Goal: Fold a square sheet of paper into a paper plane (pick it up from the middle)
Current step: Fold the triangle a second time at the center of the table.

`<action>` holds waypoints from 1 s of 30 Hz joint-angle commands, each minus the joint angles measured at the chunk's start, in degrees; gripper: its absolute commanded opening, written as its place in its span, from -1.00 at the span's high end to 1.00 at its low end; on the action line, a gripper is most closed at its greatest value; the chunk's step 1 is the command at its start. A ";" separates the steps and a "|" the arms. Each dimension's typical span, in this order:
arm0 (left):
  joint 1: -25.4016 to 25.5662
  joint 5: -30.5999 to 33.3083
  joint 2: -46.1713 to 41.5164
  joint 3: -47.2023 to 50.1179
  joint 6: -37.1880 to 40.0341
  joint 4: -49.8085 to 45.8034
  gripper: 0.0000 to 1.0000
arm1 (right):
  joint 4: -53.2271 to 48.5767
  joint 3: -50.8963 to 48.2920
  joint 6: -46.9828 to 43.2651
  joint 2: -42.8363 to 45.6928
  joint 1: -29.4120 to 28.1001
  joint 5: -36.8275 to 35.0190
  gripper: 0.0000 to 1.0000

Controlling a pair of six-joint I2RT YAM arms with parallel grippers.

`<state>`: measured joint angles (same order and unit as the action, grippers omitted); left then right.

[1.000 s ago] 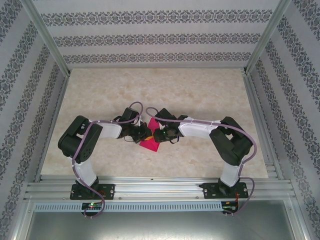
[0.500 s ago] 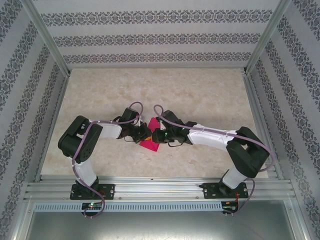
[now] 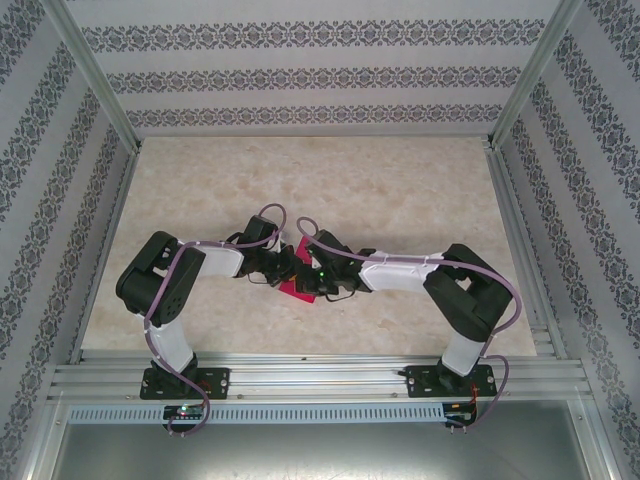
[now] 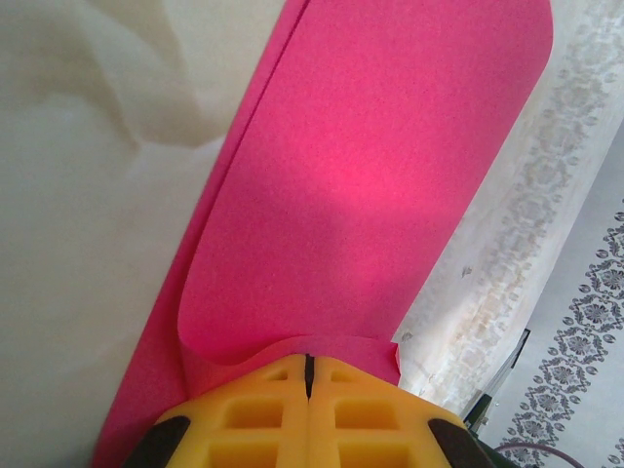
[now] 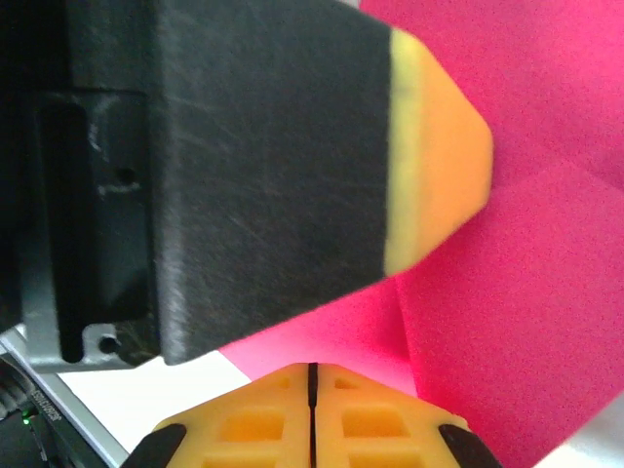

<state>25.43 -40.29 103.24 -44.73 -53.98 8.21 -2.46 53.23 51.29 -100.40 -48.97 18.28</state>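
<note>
Beige marbled table (image 3: 400, 190) boxed in by patterned wallpaper walls (image 3: 300, 70). Folded pink paper (image 3: 295, 289) is at the centre, between both arms. Left gripper (image 4: 308, 363) is fully closed, pinching the paper; right gripper (image 5: 312, 372) is closed at its edge, grip unclear

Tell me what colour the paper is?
The paper is plain magenta-pink, clearest in the left wrist view.

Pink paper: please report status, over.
Left gripper shut on pink paper. Right gripper shut at its edge, grip unclear. Paper creased, grippers nearly touching.
</note>
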 commanded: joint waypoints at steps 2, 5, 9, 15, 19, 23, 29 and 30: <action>0.53 2.34 1.67 1.20 1.77 -3.81 0.95 | -1.61 1.07 0.93 -2.63 0.37 -1.10 0.86; 0.51 2.32 1.66 1.14 1.66 -3.81 0.95 | -0.96 -0.26 1.53 -3.29 0.44 -1.00 0.84; 0.51 2.50 1.70 1.18 1.94 -4.15 0.95 | 1.25 -2.83 2.57 -2.79 0.44 -0.97 0.81; 0.54 2.44 1.96 1.31 1.94 -4.16 0.95 | 2.97 -4.27 3.47 -2.41 0.67 0.50 0.77; 0.50 2.50 1.86 1.22 2.12 -4.53 0.95 | 1.25 -3.19 2.79 -0.98 1.07 0.61 0.76; 0.50 2.59 1.76 1.14 2.12 -4.60 0.95 | -0.41 -1.94 1.72 1.23 0.77 1.60 0.75; 0.50 2.50 1.79 1.23 2.02 -4.43 0.95 | -0.37 -2.58 2.86 -0.50 0.54 2.80 0.75; 0.52 2.40 1.77 1.31 2.01 -4.32 0.95 | -0.35 -2.77 3.32 -1.14 0.43 2.77 0.75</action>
<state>25.43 -40.29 103.24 -44.73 -53.12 8.19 -2.00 50.59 53.87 -100.38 -48.51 19.66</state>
